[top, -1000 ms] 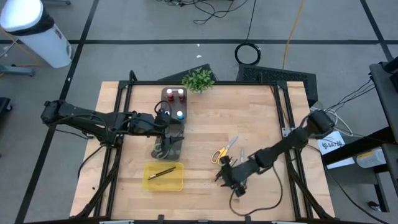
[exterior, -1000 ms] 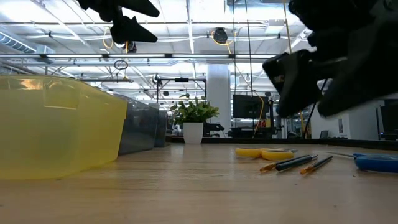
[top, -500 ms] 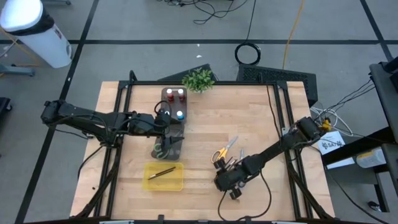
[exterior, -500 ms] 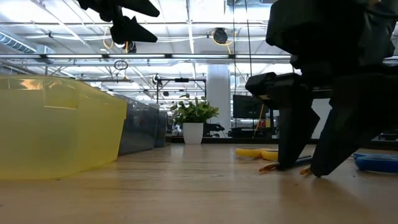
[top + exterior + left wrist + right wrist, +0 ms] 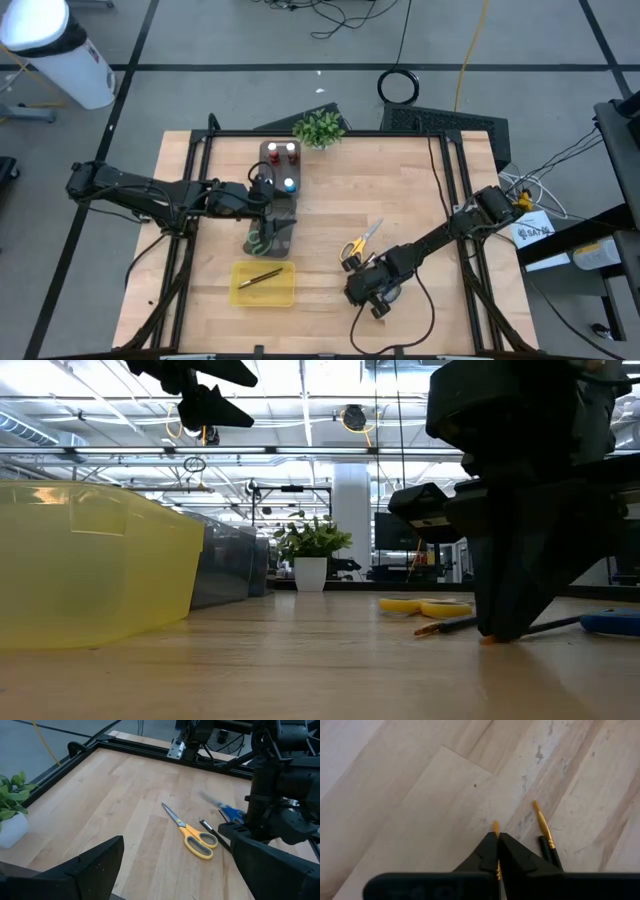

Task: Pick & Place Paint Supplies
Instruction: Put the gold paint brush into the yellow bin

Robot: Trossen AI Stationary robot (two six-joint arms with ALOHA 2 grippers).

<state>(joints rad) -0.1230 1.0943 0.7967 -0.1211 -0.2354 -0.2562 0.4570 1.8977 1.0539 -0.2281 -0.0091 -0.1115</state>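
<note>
**Right hand pinches one brush on the table**

The right hand (image 5: 497, 851) is down at the front of the table (image 5: 400, 190). Its two fingers are squeezed together on a thin brush (image 5: 496, 828). Only the brush's gold tip sticks out past the fingers. The brush is still touching the wood. A second brush (image 5: 543, 831) lies just beside it, not held.

One pair of yellow scissors (image 5: 362, 240) lies near the right hand, toward the back. One pair of blue scissors (image 5: 229, 812) lies close by too, blurry in the left wrist view.

The left hand (image 5: 268, 196) hangs over the long grey tray (image 5: 283, 222) with its fingers spread wide, holding nothing. Four paint bottles stand at the back end of that tray: two red, one white and one blue.

Two more brushes lie inside the yellow tray (image 5: 285, 293) at the front. One small plant (image 5: 319, 127) sits at the back edge.
</note>
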